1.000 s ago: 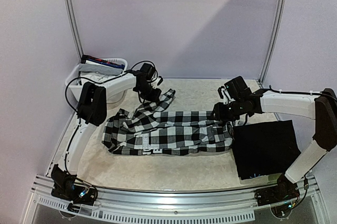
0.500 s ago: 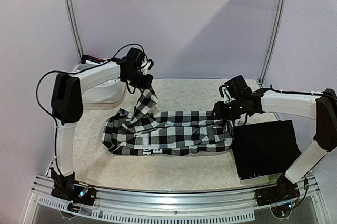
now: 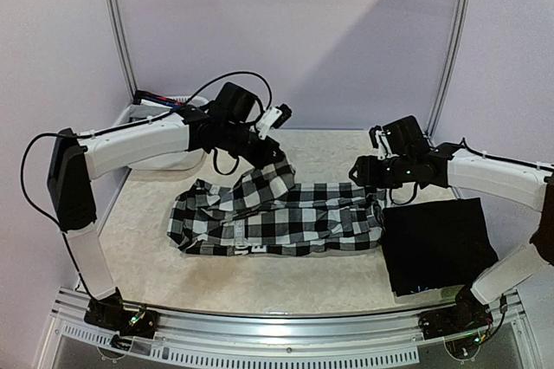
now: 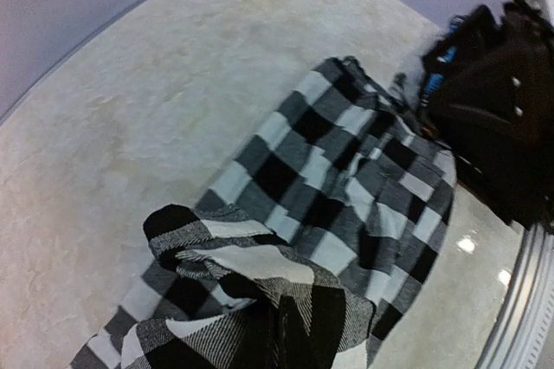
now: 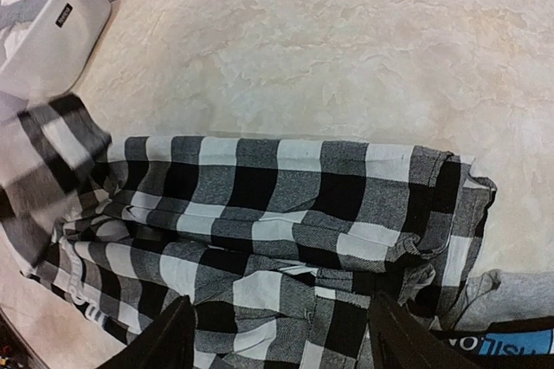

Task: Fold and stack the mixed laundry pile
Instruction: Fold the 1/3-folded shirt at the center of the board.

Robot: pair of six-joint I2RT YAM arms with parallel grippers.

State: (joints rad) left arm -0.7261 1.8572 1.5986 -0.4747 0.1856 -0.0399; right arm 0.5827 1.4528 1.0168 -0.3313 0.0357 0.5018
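Well, my left claw is pinched shut on one sleeve of the black-and-white checkered cotton shirt, which lies in the middle of the pale stone-look bench. My right claw hangs open just over the shirt's right end, holding nothing. I think I am folding the sleeve in, so I should lay it across the body, smooth, and let go only when it rests flat. A flat black folded cloth sits beside the shirt. The small tag on the white plastic basket and the white patch on the shirt are too small to read
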